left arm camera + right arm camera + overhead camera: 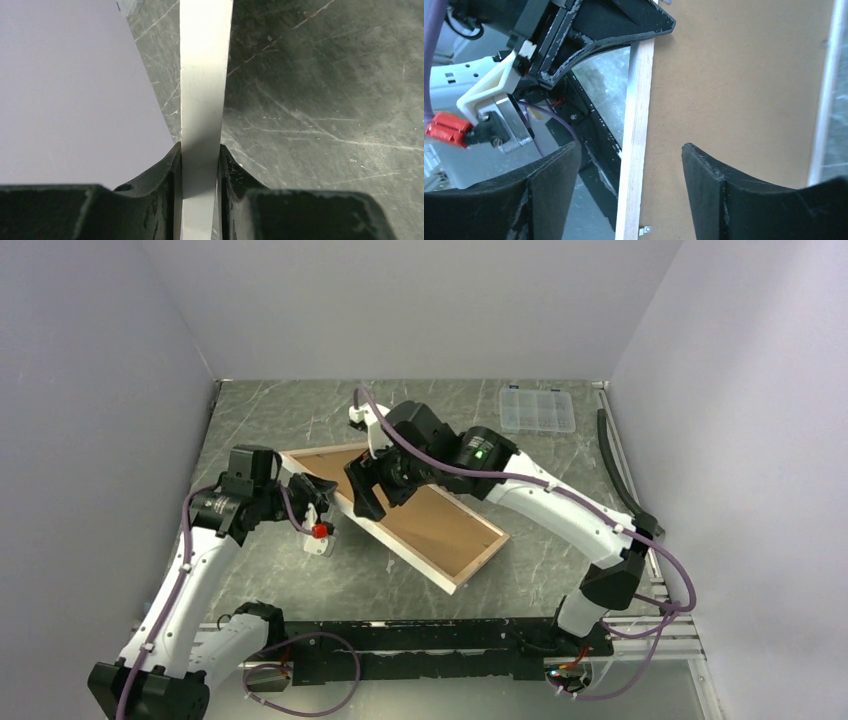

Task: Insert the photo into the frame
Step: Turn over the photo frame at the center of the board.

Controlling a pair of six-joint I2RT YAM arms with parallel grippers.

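Top external view showed the frame point(478, 560) back-up and slantwise, held up above the middle of the dark marbled worktop point(300, 580), its light wood rails around a brown backing board point(440, 525). The left hand point(314, 504) was at the frame's left long edge. The right hand point(366, 494) hung over the same edge, just beside the left one. A clear box point(537, 410) sat well apart at the far right.

The left wrist view had the left hand point(200, 160) closed tight on a thin white rail point(202, 75) of the frame, both fingers pressed flat against it.

From the right wrist, the right hand point(630, 147) was wide open and gripped nothing; its fingers were spread either side of the wood rail point(636, 100) and over the board point(734, 75) — whether they touched it could not be told. Further along that rail the left hand point(624, 22) was clamped on it.
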